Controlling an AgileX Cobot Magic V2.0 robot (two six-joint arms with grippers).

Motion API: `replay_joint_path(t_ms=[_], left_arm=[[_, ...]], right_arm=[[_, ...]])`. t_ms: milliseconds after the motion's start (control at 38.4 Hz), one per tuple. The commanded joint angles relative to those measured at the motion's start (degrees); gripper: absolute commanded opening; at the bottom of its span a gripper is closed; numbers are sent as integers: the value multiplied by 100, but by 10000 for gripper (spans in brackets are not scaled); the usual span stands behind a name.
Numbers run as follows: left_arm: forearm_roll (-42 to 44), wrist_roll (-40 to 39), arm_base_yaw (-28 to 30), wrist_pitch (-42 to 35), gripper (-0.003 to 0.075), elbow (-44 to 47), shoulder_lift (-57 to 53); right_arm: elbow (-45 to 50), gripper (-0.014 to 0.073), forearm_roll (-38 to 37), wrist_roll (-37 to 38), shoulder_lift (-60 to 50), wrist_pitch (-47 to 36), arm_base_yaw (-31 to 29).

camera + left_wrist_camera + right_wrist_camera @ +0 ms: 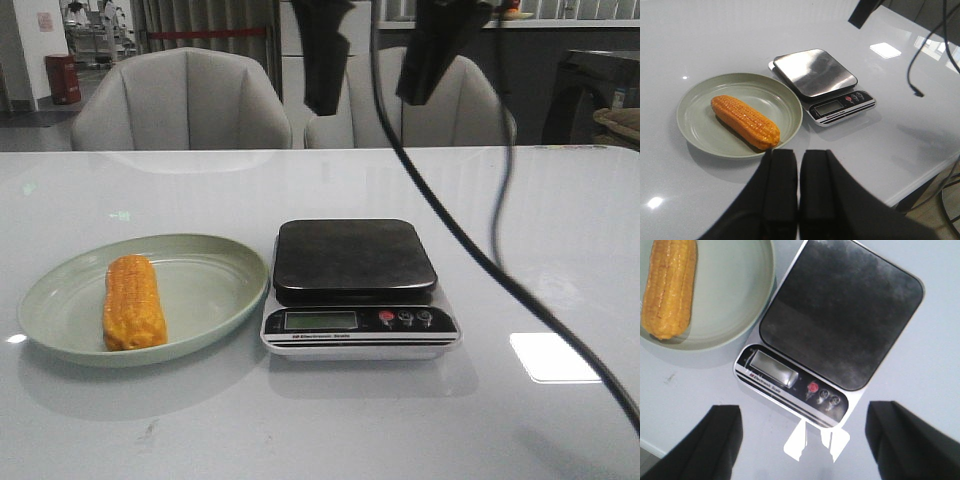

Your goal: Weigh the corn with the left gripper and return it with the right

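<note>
Your left pincer (pixel 798 185) hangs pinched shut and empty, the corn (pixel 745 121) lying in the plate (pixel 695 131) just ahead of it, the bare scale (pixel 815 72) beyond is done weighing, while your right pincer (pixel 802 432) draws away spread wide above that scale, done with the return.

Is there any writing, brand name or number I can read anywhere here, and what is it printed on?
Black-and-silver kitchen scale, white strip below its display: a line of print that seems to say "Electronic Scale", too blurred to be sure.
Scale's display: blank, no digits.
Scale's buttons: markings too small to read.
Orange corn cob and pale green plate: no text.
</note>
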Motion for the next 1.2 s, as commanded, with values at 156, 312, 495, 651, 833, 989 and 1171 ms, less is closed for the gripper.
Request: replay_joint_path(t_ms=[156,312,495,651,833,989,1171], left_arm=[[25,-16,-23,-385,125,-154,47],[25,-16,-23,-385,125,-154,47],[25,-16,-23,-385,125,-154,47],[25,-16,-23,-385,124,-154,47],[25,-16,-23,-385,125,-154,47],[25,-16,-23,-385,125,-154,47],[25,-16,-23,-385,124,-154,47]], right_arm=[[2015,605,-34,-88,-1932,-1731,-78],[3225,605,-34,-88,-3091,-2776,-78],[4530,605,-34,-88,-4501,-3761,-78],[5626,605,-34,-88,-5761,-4539,-78],[6697,605,-105,-88,-7319,-4917,-78],[7495,605,-221,-88,-8336,-5834,-78],[8113,605,-372,-88,-8716,-6434,-78]])
